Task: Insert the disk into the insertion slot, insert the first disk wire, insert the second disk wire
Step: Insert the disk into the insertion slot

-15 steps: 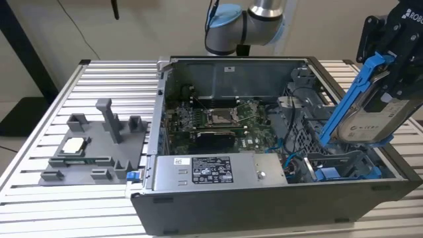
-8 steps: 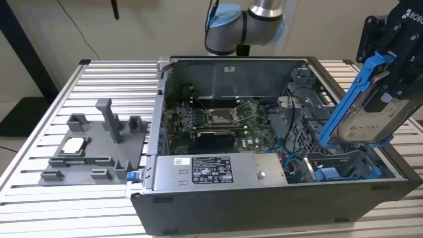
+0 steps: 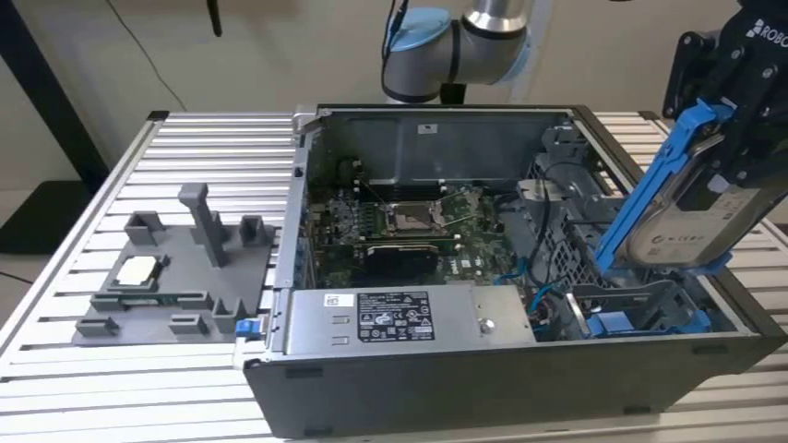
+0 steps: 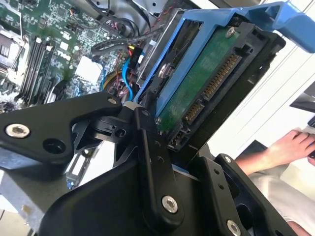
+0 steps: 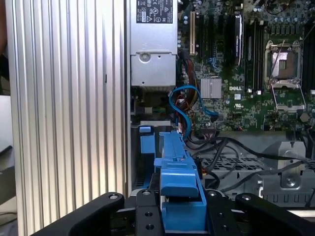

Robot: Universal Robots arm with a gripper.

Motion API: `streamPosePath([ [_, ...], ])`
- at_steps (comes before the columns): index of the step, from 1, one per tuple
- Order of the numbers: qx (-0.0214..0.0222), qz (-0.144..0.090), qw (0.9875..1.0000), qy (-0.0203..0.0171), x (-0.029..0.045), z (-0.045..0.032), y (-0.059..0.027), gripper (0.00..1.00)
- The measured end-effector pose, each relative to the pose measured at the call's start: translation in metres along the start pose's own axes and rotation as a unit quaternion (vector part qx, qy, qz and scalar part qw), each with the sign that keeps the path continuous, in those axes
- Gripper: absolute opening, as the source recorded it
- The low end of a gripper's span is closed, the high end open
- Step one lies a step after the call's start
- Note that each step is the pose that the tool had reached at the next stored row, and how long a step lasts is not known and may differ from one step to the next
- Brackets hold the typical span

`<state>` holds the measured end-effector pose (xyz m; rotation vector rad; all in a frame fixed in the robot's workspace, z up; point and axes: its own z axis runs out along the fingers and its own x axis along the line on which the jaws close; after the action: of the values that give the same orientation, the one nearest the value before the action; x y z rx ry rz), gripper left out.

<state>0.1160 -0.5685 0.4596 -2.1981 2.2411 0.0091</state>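
One disk (image 3: 684,231) is hanging tilted over the slot (image 3: 640,300) inside the case (image 3: 493,388), and my gripper (image 3: 729,180) is clamping it tight. The case is sitting on a slatted table (image 3: 185,148); a hand (image 4: 295,145) is resting off to one side.

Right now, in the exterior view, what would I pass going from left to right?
Grey parts tray → power-supply box → the disk, held up at a tilt.

Silver arm (image 3: 490,17), blue joint cap (image 3: 416,26); black tool (image 3: 736,161).
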Motion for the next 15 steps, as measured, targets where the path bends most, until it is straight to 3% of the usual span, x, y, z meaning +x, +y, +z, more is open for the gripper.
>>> streamPosePath([
  [15, 0.0002, 0.008, 1.0000, -0.0001, 0.0004, 0.0244, -0.0006, 0.33],
])
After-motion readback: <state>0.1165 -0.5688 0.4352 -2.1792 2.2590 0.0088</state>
